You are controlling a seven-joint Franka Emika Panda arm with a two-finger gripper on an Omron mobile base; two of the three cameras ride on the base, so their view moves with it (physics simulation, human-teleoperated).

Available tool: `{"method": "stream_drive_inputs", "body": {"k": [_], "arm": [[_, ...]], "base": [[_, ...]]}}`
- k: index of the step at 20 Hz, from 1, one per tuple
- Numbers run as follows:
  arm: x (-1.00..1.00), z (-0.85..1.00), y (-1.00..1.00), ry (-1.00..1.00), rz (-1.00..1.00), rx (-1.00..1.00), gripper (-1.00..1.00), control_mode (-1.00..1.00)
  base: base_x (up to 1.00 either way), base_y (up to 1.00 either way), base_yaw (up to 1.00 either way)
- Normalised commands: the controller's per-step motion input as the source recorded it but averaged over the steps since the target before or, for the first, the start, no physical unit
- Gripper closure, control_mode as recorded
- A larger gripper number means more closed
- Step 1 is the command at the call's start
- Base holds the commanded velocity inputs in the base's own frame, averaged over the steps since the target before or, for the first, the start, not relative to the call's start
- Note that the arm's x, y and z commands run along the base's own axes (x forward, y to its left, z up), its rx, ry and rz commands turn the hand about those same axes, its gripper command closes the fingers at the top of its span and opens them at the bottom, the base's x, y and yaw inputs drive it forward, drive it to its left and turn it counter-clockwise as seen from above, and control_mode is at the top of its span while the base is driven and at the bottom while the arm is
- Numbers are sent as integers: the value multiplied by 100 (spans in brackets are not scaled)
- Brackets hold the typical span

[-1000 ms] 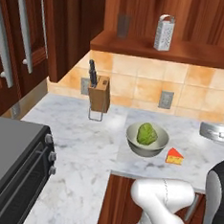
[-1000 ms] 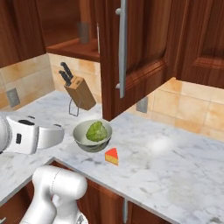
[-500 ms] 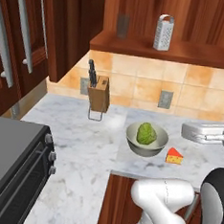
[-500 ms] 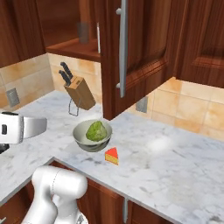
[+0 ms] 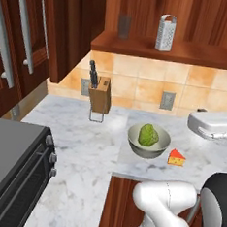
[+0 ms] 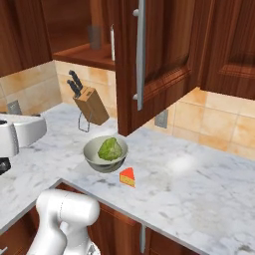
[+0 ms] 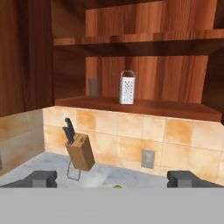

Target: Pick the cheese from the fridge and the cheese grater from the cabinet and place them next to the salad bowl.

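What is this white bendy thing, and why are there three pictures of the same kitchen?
The white thing is a robot arm. At its end sit jaws for grabbing, like two fingers. Two cameras ride behind the arm, one on its left and one on its right, so you see the same counter from two sides. The third camera sits on the hand itself and looks forward between the gripper tips.

On the counter are a bowl with lettuce, a small cheese wedge beside it, and a knife block. Up in the cabinet, on its shelf, stand a metal grater and a grey cup.

The jaws are wide open and hold nothing.
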Motion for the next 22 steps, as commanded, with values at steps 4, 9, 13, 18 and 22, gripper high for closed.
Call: {"method": "stream_drive_inputs", "body": {"k": [4, 9, 13, 18, 22], "arm": [[9, 27, 0, -16, 1, 0, -100, -100], [31, 18, 0, -3, 0, 0, -100, -100], [32, 21, 0, -7, 0, 0, -100, -100], [27, 16, 0, -3, 0, 0, -100, -100], [23, 8, 0, -1, 0, 0, -100, -100]], "base": [[0, 0, 0], [0, 0, 0], [0, 0, 0], [0, 0, 0], [0, 0, 0]]}}
